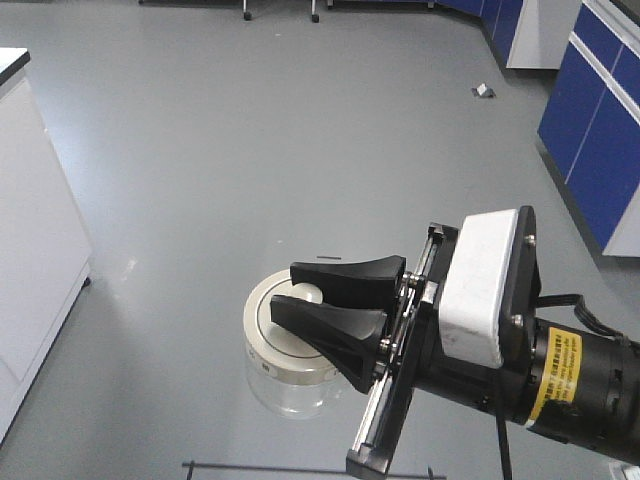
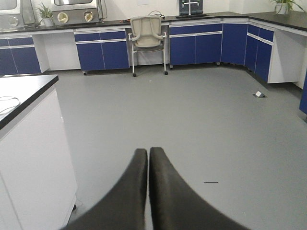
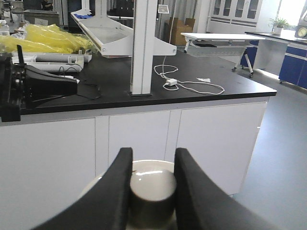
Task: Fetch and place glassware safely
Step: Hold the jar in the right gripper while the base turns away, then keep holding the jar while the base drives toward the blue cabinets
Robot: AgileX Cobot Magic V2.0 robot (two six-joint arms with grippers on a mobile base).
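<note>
The glassware is a squat clear glass jar with a round off-white lid and a central knob. My right gripper is shut on the knob and holds the jar in the air above the grey floor. In the right wrist view the black fingers press both sides of the knob, and the lid rim shows behind it. My left gripper is shut and empty, its fingertips together, pointing over the floor. It does not show in the front view.
A white cabinet with a black top stands at the left. It also shows in the left wrist view. Blue cabinets line the right wall. A lab bench with cables and yellow bags lies ahead of the right gripper. An office chair stands far off.
</note>
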